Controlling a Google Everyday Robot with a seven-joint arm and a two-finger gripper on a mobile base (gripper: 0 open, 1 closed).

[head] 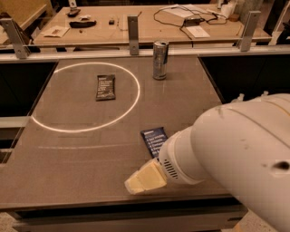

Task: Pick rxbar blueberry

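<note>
Gripper point(141, 179) sits low over the table point(68, 172), near the front edge, its cream tip pointing toward the front-left corner. Open or closed? Can't tell from this angle, and nothing shows in its hold. The big white arm point(235, 149) fills the right foreground.

The rxbar blueberry point(153, 138), dark blue wrapper w/ white text lines, lies flat on the table just behind the gripper, towards the back. Its near-right end is hidden behind the arm's wrist. Contact btwn bar and wrist: can't tell.

Further back on the left, a black-wrapped bar point(105, 87) lies flat inside the white circle point(81, 130) marked on the tabletop. The blue bar is outside that ring, just off its near-right arc. A silver can point(160, 60) stands upright near the back edge, right of the circle. Behind the rail is a bench w/ cables point(181, 13).
</note>
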